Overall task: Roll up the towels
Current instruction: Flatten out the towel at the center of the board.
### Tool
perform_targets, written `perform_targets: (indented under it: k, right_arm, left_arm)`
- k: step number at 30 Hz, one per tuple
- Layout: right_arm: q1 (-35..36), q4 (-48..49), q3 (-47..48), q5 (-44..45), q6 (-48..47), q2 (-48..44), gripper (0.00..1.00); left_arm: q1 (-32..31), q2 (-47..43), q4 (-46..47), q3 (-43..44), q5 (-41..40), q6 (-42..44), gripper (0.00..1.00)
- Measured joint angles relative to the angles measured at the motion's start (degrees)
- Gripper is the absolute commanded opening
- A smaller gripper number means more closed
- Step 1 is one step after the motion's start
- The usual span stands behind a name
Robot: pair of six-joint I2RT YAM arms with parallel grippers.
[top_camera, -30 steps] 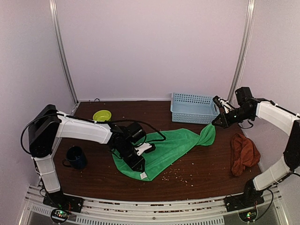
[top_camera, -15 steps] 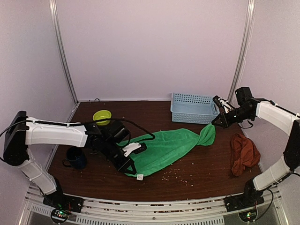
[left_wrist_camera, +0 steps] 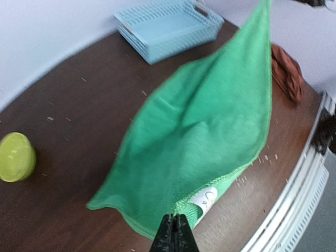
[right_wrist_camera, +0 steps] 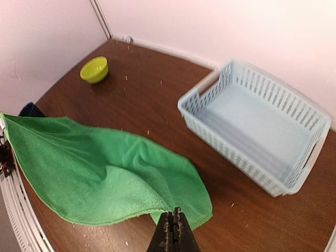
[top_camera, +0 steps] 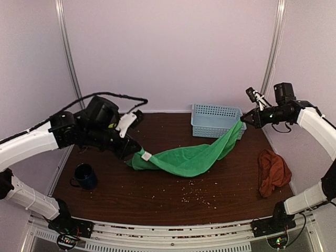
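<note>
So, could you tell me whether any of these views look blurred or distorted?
Top external: soft, even light, no hard shadows, green towel clearly outlined. Left wrist: the towel's weave is smeared and soft, and the table edge bows as through a wide lens. Right wrist: blurred by motion, the basket lattice soft, and the table's far edge curves too.

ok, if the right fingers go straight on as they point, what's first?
The green towel the right fingers pinch; it sags right ahead. Past it probably the table, though depth is unclear.

Left gripper (top_camera: 138,152), right gripper (top_camera: 242,121): clamped, aloft
</note>
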Motion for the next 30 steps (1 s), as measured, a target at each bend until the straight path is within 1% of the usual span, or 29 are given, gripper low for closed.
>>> perform_targets:
  k: [3,7,10,13,17,21,26,28,30]
  right_arm:
    - [-0.92,1.64,5.2,-1.09,2.01,-3.34,0.0]
    - [-2.34,4.39,9.86,-2.27,4.7,-6.91,0.0]
    - [-2.69,4.63,12.26,-3.23,5.38,-8.66,0.0]
    - [-2.78,3.91,12.46,-4.7,5.4,-11.41,0.0]
    - [-3.85,0.98,11.56,-9.09,3.76,-17.27,0.0]
    - [-6.4,-6.43,10.86,-15.93,-2.27,-23.87,0.0]
    - [-9.6,-16.61,9.44,-22.29,-9.66,-30.97,0.0]
    - [-10.27,-18.8,7.89,-23.45,-10.38,-32.87,0.0]
    - [-10.4,-18.91,5.09,-23.56,-9.4,-33.64,0.0]
  left_arm:
    - [1.16,-2.73,-1.7,6.88,-8.57,-0.31,0.0]
    - [1.36,-4.35,-4.83,13.68,-18.16,-1.05,0.0]
    - [1.36,-5.46,-6.62,16.76,-23.28,-2.21,0.0]
    - [1.36,-8.26,-7.91,17.88,-26.14,-3.15,0.0]
    - [1.36,-13.86,-9.25,17.88,-26.34,-4.02,0.0]
    - [1.36,-19.87,-9.16,16.46,-21.53,-4.52,0.0]
    - [1.33,-26.08,-8.41,10.45,-14.34,-6.71,0.0]
    - [1.31,-27.34,-7.96,6.67,-13.03,-8.39,0.0]
    - [1.31,-27.06,-8.0,3.96,-13.46,-10.19,0.0]
